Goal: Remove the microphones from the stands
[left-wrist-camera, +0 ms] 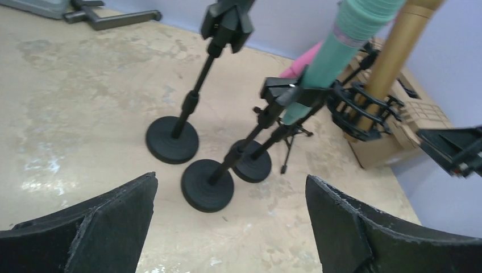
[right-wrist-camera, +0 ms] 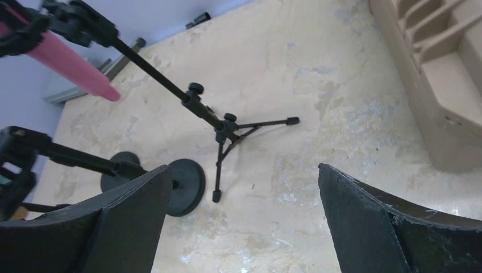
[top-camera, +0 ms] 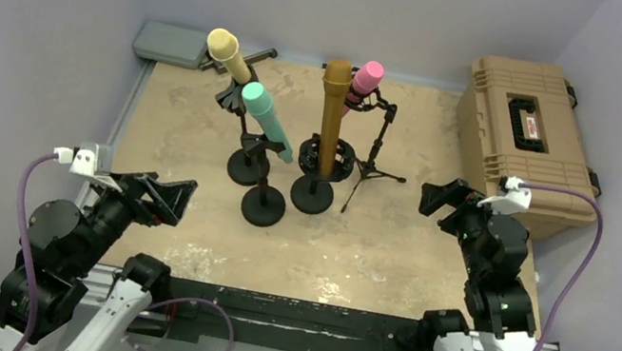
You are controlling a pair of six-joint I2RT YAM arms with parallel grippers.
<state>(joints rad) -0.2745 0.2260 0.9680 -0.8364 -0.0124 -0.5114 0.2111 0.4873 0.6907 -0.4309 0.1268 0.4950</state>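
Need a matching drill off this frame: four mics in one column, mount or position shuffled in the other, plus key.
Column 1
1. cream-yellow foam-headed microphone
2. teal cylindrical microphone
3. gold-brown cylindrical microphone
4. pink microphone

Column 2
A. clipped on the thin black tripod stand
B. upright in the black ring shock mount
C. tilted, leftmost of the four
D. tilted, on the stand with the frontmost black round base

Pairs: 1-C, 2-D, 3-B, 4-A
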